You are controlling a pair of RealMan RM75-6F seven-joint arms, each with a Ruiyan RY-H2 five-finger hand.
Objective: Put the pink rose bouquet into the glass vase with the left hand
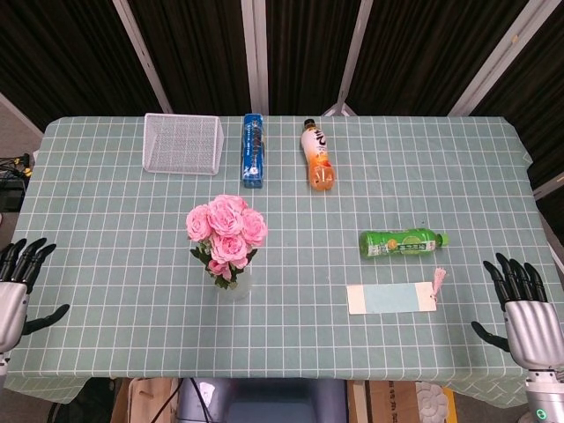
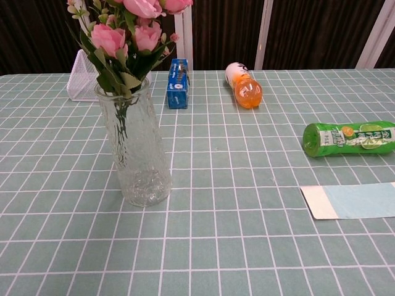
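Near the counter's front corners, the left hand (image 1: 12,295) and right hand (image 1: 527,310) rest released, fingers spread, grasping nothing. Farther in, the pink rose bouquet (image 2: 126,37) stands upright in the textured glass vase (image 2: 134,148). The task looks complete; next move calls for nothing further.

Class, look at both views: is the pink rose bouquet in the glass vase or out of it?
In: the pink rose bouquet has its stems down inside the upright glass vase.

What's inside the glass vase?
The pink rose bouquet stands in the glass vase. Green stems show through the glass near the top. Lower down the ribbed glass blurs things, so where the stems end cannot be seen.
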